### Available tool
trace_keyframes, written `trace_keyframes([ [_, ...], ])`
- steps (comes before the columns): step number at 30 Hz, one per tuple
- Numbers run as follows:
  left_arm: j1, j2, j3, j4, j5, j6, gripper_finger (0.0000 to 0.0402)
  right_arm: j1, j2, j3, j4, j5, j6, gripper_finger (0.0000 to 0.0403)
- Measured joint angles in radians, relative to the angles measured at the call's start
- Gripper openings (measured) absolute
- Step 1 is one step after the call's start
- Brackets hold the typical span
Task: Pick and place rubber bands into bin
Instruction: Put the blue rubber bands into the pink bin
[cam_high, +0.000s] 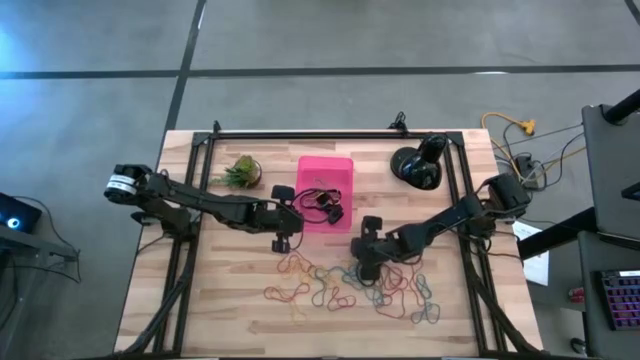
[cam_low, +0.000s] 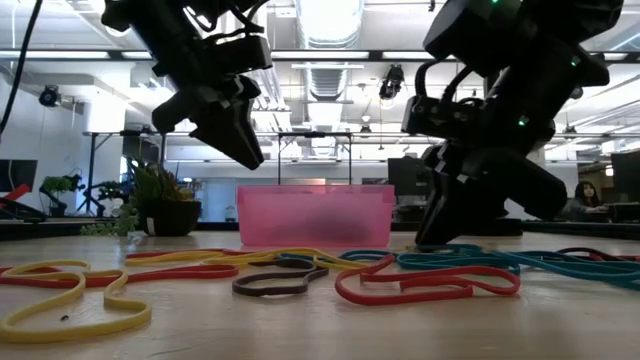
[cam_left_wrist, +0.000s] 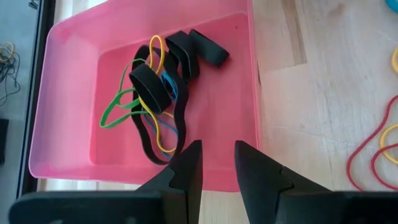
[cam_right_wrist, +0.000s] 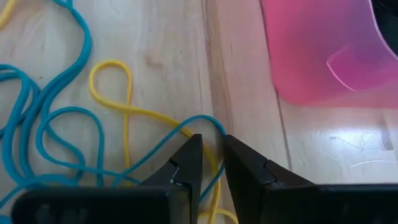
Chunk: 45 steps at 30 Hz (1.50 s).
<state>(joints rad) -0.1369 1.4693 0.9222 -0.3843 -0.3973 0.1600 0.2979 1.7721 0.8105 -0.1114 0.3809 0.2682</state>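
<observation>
The pink bin stands at the table's far middle. Black, yellow, green and blue rubber bands lie in it. My left gripper hangs open above the bin's near wall, nothing between its fingers. Many loose rubber bands in red, orange, yellow and blue lie on the wood near the front. My right gripper is down at the pile's far edge, a little open. Its fingers stand on either side of a blue band's bend and a yellow band. My right gripper comes slanting down from the table's right, and its fingertips reach the table among the bands. The blue band's bend and the yellow band run into the narrow gap between the fingers. Whether the fingers touch them, I cannot tell.
A small potted plant stands left of the bin, and a round black object right of it. Black frame rails run along the table's far edge and down both sides. Bare wood shows at the front left.
</observation>
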Motion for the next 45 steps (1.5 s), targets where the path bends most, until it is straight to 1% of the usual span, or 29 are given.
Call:
trace_keyframes([
  [6, -0.002, 0.0, 0.0, 0.0, 0.0, 0.0, 0.0077, -0.003, -0.005, 0.002, -0.002, 0.0, 0.001, 0.0061],
  [12, -0.002, 0.0, 0.0, 0.0, 0.0, 0.0, 0.0077, -0.006, -0.041, 0.001, -0.005, 0.007, 0.001, 0.0061],
  [22, -0.003, 0.0, 0.0, 0.0, 0.0, 0.0, 0.0077, -0.005, -0.035, -0.014, -0.004, 0.005, 0.014, 0.0064],
  [34, -0.002, 0.0, 0.0, 0.0, 0.0, 0.0, 0.0077, -0.033, -0.035, -0.024, 0.028, -0.047, 0.023, 0.0059],
  [45, -0.002, 0.0, 0.0, 0.0, 0.0, 0.0, 0.0077, -0.033, -0.035, -0.038, 0.037, -0.048, 0.026, 0.0055],
])
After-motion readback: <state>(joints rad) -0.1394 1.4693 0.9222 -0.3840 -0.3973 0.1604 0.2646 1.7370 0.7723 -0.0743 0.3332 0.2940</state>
